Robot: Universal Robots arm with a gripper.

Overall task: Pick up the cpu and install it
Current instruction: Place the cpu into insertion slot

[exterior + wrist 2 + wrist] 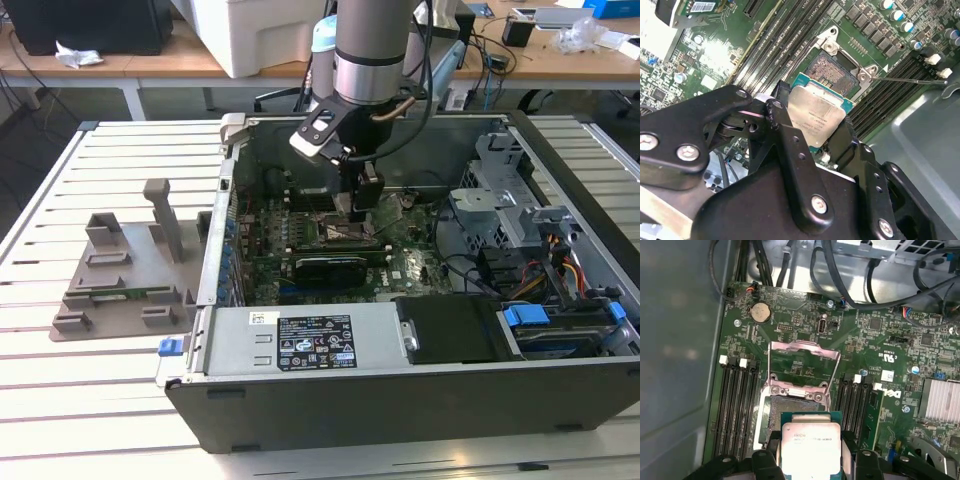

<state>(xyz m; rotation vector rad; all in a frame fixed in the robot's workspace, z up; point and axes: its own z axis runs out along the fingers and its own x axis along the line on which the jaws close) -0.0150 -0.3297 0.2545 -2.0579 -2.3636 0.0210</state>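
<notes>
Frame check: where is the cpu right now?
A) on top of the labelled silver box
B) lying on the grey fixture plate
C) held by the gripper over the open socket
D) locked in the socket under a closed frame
C: in the second wrist view the cpu is clamped in the gripper, over the open socket.

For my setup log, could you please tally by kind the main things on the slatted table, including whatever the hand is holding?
Chip, gripped in the hand above the open socket: 1
Computer case, lying open: 1
Grey fixture plate, beside the case: 1
Total: 3
</notes>
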